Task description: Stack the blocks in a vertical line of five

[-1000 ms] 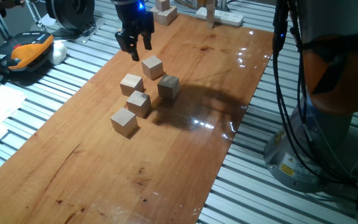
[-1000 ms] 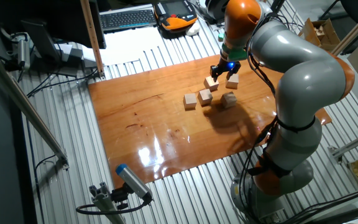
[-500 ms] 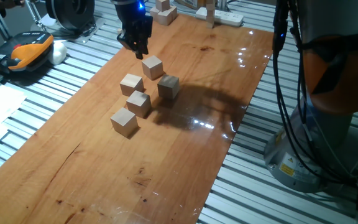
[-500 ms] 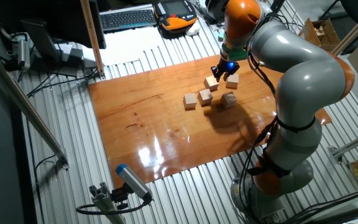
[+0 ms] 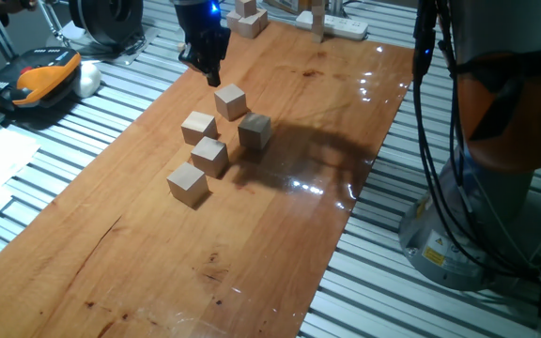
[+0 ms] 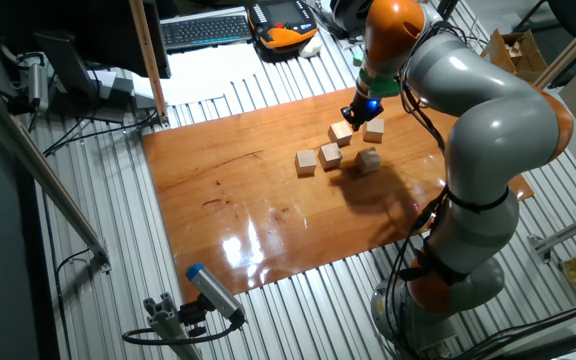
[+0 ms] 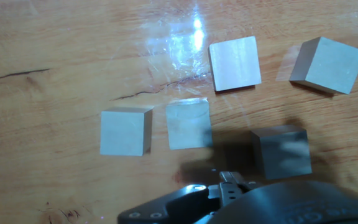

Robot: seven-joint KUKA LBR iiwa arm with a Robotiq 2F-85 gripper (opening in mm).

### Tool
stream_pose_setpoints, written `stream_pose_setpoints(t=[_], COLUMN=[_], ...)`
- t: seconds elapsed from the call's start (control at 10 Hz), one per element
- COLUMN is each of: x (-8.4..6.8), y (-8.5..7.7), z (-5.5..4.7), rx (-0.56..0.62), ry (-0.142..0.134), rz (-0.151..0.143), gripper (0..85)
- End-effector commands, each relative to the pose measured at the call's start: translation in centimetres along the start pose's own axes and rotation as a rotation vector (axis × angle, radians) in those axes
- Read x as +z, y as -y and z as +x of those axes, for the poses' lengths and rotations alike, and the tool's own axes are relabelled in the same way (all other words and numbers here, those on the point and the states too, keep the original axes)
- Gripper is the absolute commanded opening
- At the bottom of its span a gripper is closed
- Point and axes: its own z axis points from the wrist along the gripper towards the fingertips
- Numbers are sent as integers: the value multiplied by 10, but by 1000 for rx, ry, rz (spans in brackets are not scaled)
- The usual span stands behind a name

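Five plain tan wooden blocks lie apart on the wooden board [image 5: 280,244], none stacked. In one fixed view they are the far block [image 5: 231,100], a left one [image 5: 199,126], a shaded one [image 5: 255,130], a middle one [image 5: 209,156] and the nearest [image 5: 187,183]. All five also show in the hand view, for example the block [image 7: 235,63] at upper middle and the shaded block [image 7: 283,152] close to the hand. My gripper [image 5: 208,77] hovers just beyond and above the far block, also seen in the other fixed view [image 6: 356,113]. Its fingers look drawn together and hold nothing.
A white power strip [image 5: 332,23] and spare wooden pieces [image 5: 249,19] lie at the board's far end. An orange device [image 5: 50,75] sits to the left on the slatted table. My arm's base and cables [image 5: 496,141] stand to the right. A wooden post [image 6: 150,60] rises at the board's corner.
The gripper's fingers, spread apart a second ago, now show as one narrow tip. The hand has stayed essentially in place. No block has moved.
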Motion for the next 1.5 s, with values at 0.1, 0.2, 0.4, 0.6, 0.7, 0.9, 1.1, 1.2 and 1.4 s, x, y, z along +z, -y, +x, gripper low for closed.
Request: stream_pose_setpoints(t=[0.1, 0.2, 0.4, 0.6, 0.7, 0.9, 1.1, 1.2, 1.4], x=[0, 0, 1, 4, 6, 11, 18, 21, 29], y=[0, -1, -2, -5, -6, -7, -8, -9, -11], z=[0, -1, -2, -5, -7, -11, -15, -17, -21], rx=[-4, -4, 3, 16, 24, 28, 15, 14, 14], ry=[-3, 0, 28, 69, 74, 64, 50, 51, 55], rz=[5, 23, 79, 118, 126, 116, 55, 52, 45], gripper=[0, 0, 0, 0, 0, 0, 0, 0, 0])
